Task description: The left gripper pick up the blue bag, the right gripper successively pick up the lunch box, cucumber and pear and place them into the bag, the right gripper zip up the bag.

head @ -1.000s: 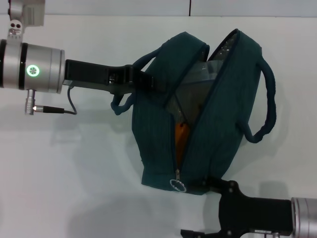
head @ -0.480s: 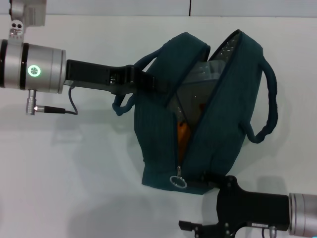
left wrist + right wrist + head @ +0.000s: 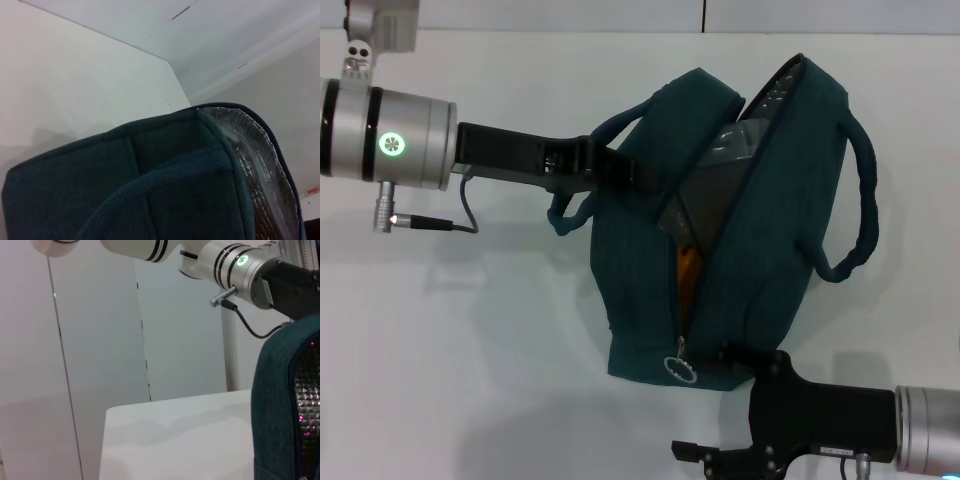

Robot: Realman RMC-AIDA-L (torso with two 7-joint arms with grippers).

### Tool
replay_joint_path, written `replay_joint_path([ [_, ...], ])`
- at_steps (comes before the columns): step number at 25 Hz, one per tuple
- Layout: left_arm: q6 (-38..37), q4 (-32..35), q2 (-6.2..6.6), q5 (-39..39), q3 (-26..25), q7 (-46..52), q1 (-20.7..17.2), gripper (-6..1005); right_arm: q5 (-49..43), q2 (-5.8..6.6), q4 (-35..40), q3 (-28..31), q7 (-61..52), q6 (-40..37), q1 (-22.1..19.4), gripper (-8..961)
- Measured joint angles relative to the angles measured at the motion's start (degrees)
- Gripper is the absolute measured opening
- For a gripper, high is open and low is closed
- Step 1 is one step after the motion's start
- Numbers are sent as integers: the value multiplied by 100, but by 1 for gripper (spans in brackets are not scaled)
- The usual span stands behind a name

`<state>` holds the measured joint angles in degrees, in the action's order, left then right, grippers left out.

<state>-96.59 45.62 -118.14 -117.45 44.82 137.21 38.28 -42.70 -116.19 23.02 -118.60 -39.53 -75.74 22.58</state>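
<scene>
White table [image 3: 470,330] bears one blue bag [image 3: 640,290].

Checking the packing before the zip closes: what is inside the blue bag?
Through the blue bag opening show a clear lunch box and something orange, likely the pear. No cucumber is visible; fabric covers the rest.

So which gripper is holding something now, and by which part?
The left gripper holds the blue bag by its left handle side. The right gripper is beside the zipper ring; no hold is visible.
</scene>
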Motion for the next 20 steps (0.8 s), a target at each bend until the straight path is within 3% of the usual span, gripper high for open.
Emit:
replay_joint_path([
  [6, 0, 1, 2, 5, 1, -7, 6, 46, 5, 0, -7, -28, -161, 58, 32, 868],
  [17, 0, 0, 2, 13, 0, -10, 2, 46, 71, 0, 29, -41, -210, 169, -26, 770],
  [20, -1, 0, 2, 13, 0, -19, -5, 46, 71, 0, 45, -43, -212, 189, -35, 535],
])
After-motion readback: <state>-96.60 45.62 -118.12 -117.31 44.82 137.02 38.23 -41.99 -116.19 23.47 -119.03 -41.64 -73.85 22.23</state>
